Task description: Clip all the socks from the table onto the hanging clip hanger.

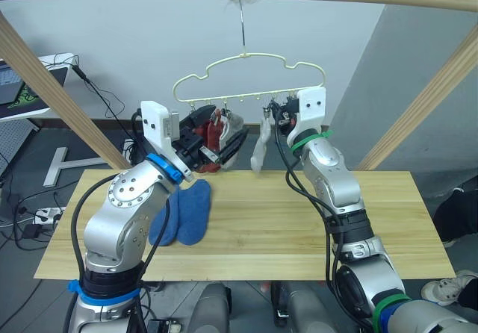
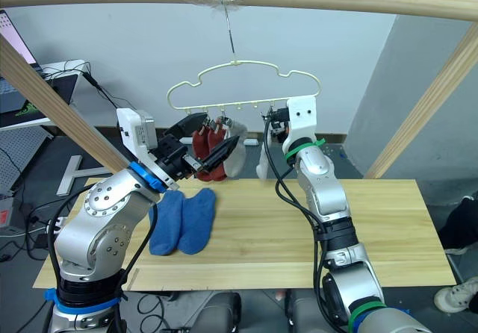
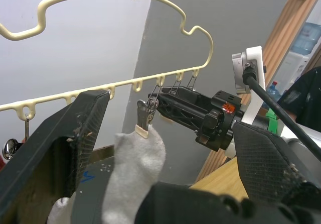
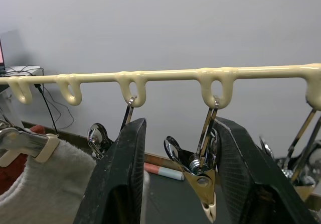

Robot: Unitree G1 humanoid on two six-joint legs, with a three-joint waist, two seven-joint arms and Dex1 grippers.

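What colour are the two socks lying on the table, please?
Blue socks, clearest in the right eye view.

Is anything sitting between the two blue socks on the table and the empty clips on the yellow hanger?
Nothing rests on the two blue ankle socks, and the light wooden table around them is bare. The left gripper, fingers open, is raised between them and the pale-yellow wire clip hanger. The right gripper straddles an empty metal clip.

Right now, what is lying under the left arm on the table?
Two blue socks lie side by side on the table. The left arm covers part of one of them in the left eye view.
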